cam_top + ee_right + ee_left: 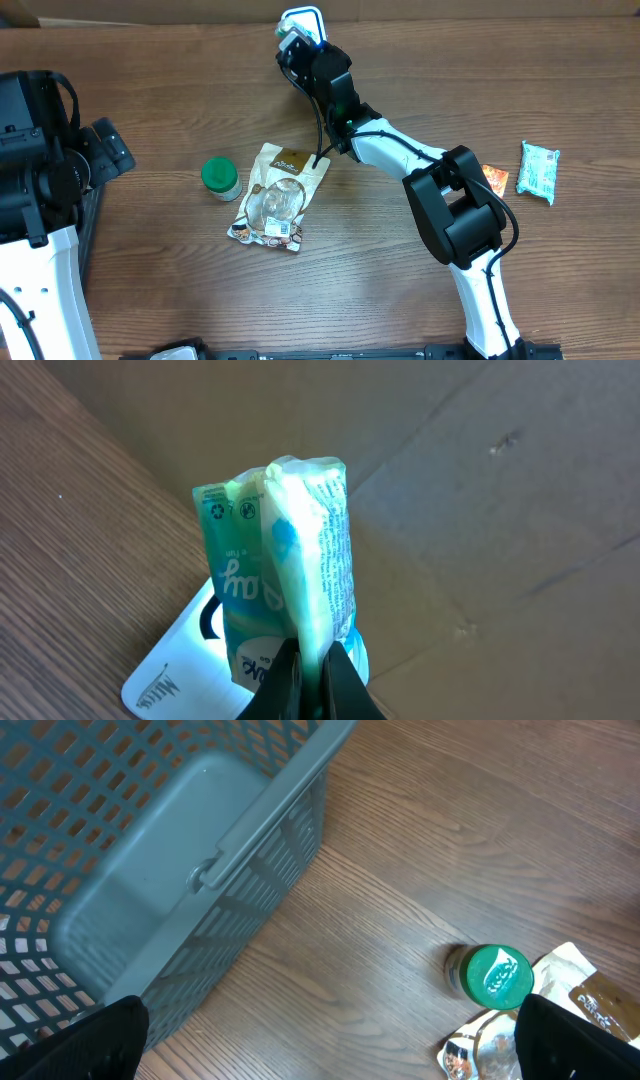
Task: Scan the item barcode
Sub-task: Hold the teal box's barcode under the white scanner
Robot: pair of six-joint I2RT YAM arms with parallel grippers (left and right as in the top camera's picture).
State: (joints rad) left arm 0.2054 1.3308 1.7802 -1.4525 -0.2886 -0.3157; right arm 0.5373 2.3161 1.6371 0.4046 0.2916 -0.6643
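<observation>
Two dark fingers of the right gripper (pixel 312 660) are being pressed shut on the lower end of a teal-and-white packet (pixel 285 550), which is being held up at the far edge of the table (pixel 450 80), near its middle. Its long axis is being pointed straight out from the fingertips, with one broad, printed side being shown to the wrist camera. A white plate (pixel 170 665), judged to be the scanner, is lying just behind and below the packet, so a turn of the printed face toward it is being judged the deciding matter. No barcode is being shown legibly. The left gripper (pixel 335 1035) is being held wide open and empty, well apart, beside the grey basket (pixel 150 870) at the left edge.
</observation>
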